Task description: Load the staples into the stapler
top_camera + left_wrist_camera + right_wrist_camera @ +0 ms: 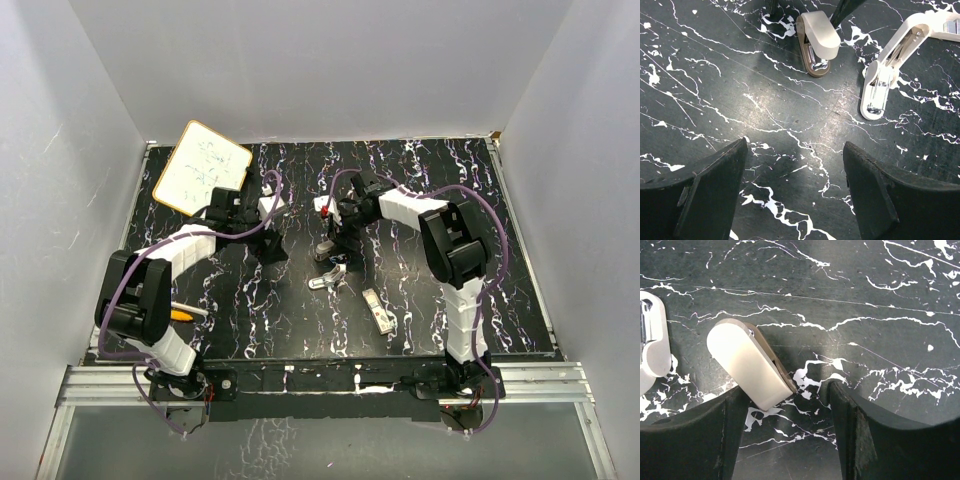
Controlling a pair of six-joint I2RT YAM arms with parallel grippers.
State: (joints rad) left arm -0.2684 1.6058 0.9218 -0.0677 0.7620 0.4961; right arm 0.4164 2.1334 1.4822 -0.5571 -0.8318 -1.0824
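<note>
A small stapler with a cream top and brown base (749, 364) lies closed on the black marble table. Its near end sits between my right gripper's (789, 390) open fingers, close to the left finger (730, 430); I cannot tell if they touch. It also shows in the left wrist view (818, 36) and in the top view (326, 250). A white stapler (884, 80) lies hinged open beside it, its metal channel showing. The whitish-grey staples box (378, 311) lies alone, nearer the front. My left gripper (795, 145) is open and empty, low over bare table (740, 90).
A white board with an orange rim (201, 167) leans at the back left. A white stick (185, 313) and a separate orange thing lie by the left arm's base. White walls enclose the table on three sides.
</note>
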